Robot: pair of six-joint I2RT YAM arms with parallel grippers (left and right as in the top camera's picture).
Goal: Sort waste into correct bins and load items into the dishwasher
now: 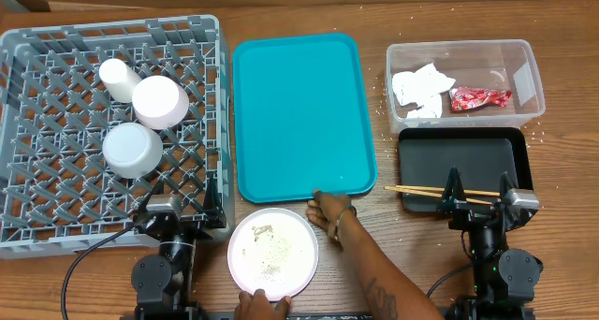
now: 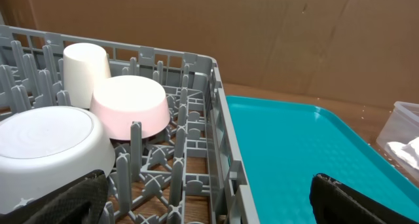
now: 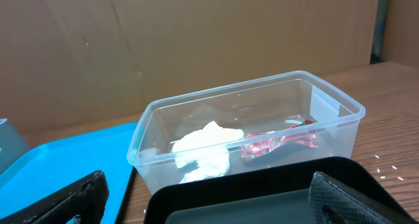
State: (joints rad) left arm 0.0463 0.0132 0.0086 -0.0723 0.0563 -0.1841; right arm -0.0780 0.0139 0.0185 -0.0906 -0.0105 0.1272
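Observation:
The grey dish rack (image 1: 28, 123) at the left holds an upturned white cup (image 1: 119, 79), a pale pink bowl (image 1: 161, 102) and a white bowl (image 1: 133, 150). A white plate (image 1: 304, 250) with rice grains (image 1: 267, 254) lies at the front edge, and a person's hand (image 1: 257, 306) grips its near rim. The clear tub (image 1: 459, 46) contains the crumpled napkin (image 1: 421, 88) and the red wrapper (image 1: 480, 99). My left gripper (image 1: 181, 208) stands open over the rack's front right corner. My right gripper (image 1: 479, 191) is open and empty above the black tray (image 1: 459, 156).
An empty teal serving tray (image 1: 299, 114) lies between rack and bins, with the person's other hand (image 1: 332, 212) at its front edge. Wooden chopsticks (image 1: 421, 189) rest across the black tray's front. Loose grains dot the table around the tub.

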